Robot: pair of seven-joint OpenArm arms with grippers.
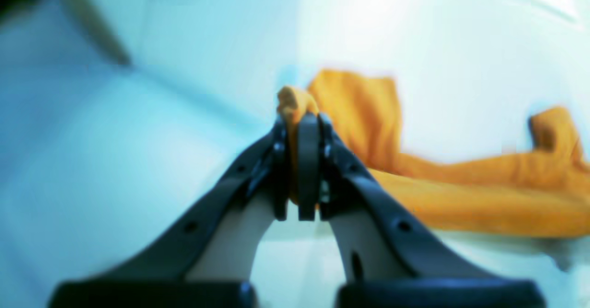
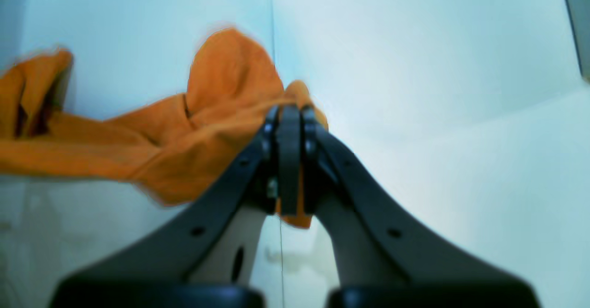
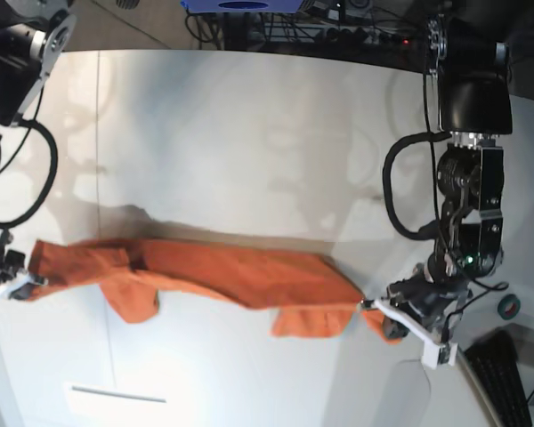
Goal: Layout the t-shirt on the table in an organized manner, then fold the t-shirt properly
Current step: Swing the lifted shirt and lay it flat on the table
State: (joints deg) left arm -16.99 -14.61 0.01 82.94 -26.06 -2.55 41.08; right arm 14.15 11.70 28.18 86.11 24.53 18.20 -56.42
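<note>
I am looking at a big white matte bench (image 3: 249, 133) with a thin seam line (image 3: 98, 178) running down its left part. The orange t-shirt (image 3: 222, 276) is stretching across it as a long band, though I cannot tell how much is resting on the surface.

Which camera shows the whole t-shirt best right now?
The base view: the t-shirt appears end to end, stretched in a band across the table. The left wrist view shows only the end pinched in the left gripper; the right wrist view, the end pinched in the right gripper.
</note>
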